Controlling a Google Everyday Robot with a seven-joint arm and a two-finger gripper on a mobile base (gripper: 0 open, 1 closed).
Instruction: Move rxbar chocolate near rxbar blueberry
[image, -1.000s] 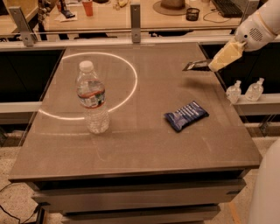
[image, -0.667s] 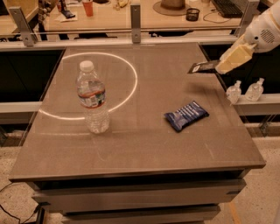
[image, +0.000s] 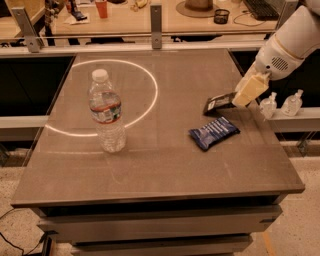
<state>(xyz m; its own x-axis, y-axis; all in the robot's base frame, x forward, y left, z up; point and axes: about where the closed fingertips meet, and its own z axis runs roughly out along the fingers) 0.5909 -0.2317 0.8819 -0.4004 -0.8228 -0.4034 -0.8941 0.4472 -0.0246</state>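
Observation:
The rxbar blueberry (image: 214, 132), a dark-blue puffy wrapper with pale lettering, lies flat on the brown table (image: 165, 165) at the right. The rxbar chocolate (image: 218, 102), a small black wrapper with white lettering, hangs tilted just above the table, a little behind the blue packet. My gripper (image: 244, 95), with pale yellow fingers (image: 252, 89), comes in from the upper right on a white arm and is shut on the right end of the black wrapper.
A clear water bottle (image: 106, 112) with a white cap stands at the left middle of the table, just in front of a bright ring of light. Two small bottles (image: 280, 104) stand on a ledge right of the table. A rail and desks lie behind.
My gripper has carried the rxbar chocolate down and toward the front, from the table's far right edge to just behind the rxbar blueberry. The bottle and blue packet have not moved.

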